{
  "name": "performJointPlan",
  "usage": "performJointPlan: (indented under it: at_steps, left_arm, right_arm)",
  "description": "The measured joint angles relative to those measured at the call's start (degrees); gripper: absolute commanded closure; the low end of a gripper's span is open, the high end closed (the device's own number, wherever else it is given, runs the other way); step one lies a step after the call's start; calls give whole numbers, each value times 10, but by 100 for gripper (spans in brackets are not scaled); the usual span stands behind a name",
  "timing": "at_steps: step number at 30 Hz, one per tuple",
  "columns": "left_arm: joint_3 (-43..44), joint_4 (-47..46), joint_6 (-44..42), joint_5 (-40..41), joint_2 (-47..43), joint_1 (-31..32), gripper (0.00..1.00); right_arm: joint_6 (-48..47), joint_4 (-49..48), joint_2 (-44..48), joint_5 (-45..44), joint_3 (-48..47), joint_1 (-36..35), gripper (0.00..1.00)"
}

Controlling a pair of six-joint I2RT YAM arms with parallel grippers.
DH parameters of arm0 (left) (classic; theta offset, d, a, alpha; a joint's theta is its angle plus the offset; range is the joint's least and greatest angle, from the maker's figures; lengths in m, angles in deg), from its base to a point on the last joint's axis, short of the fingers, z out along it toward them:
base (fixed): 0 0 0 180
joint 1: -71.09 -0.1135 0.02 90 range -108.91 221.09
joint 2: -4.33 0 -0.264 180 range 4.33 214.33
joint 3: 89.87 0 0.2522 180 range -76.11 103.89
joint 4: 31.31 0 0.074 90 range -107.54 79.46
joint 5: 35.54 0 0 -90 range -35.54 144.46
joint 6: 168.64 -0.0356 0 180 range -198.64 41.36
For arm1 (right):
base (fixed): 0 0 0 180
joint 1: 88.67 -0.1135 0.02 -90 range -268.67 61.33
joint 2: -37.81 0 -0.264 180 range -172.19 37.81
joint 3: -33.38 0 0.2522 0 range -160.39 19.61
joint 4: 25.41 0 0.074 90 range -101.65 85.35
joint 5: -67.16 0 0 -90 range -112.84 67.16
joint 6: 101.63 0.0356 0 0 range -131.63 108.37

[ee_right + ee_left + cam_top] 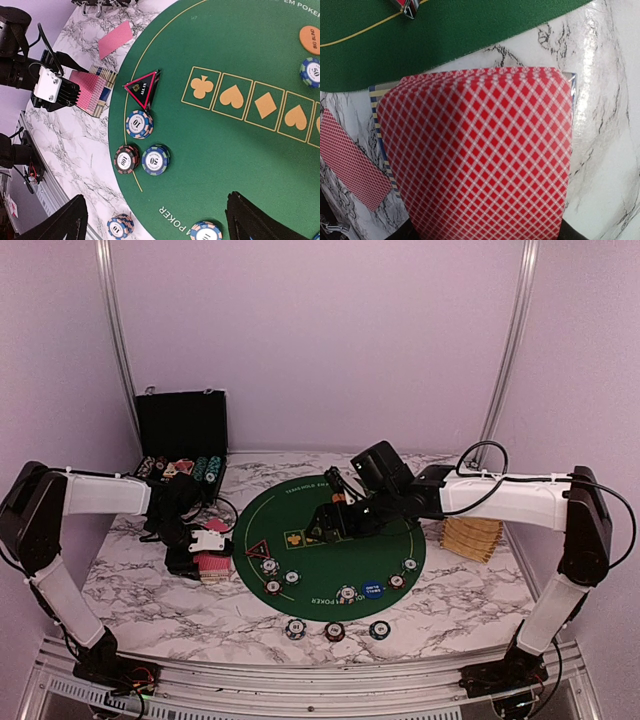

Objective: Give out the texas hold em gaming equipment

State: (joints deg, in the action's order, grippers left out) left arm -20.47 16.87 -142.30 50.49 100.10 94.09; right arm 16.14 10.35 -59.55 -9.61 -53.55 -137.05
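Facing lilac walls (330, 340), marble table (150, 600) bears green mat (330, 565); left hand (75, 94) pinches red-backed cards (480, 150), right hand (155, 215) wide.

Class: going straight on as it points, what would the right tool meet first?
The open right tool would probably meet the green mat, bare felt beside the blue 50 chip; depth is unclear.

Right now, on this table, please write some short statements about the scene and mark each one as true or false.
1. The triangle lies on the mat. True.
2. The right gripper holds a chip. False: it is open and empty.
3. A single card lies on the marble. True.
4. Every chip is on the mat. False: three chips lie on the marble in front of it.
5. The case is shut. False: its lid stands up.
6. The left gripper is shut on the cards. True.
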Motion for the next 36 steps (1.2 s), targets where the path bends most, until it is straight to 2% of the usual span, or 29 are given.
performJointPlan:
  at_steps: [3, 8, 13, 17, 27, 36]
  left_arm:
    - [0, 0, 0, 0, -1, 0, 70]
    - [0, 0, 3, -3, -14, 0, 75]
    - [-1, 1, 7, -12, -32, 0, 86]
    - [-2, 1, 11, -19, -42, 0, 92]
    - [22, 18, 42, -56, -57, 9, 96]
    - [49, 24, 69, -75, -80, 34, 97]
  right_arm:
    - [6, -7, -2, 9, 0, 0, 6]
    - [16, -26, -10, 28, 0, 0, 7]
    - [26, -41, -21, 44, 0, 0, 7]
    - [31, -52, -27, 55, 0, 0, 7]
    - [78, -115, -69, 112, 0, 0, 9]
    - [171, -235, -148, 199, -21, 0, 12]
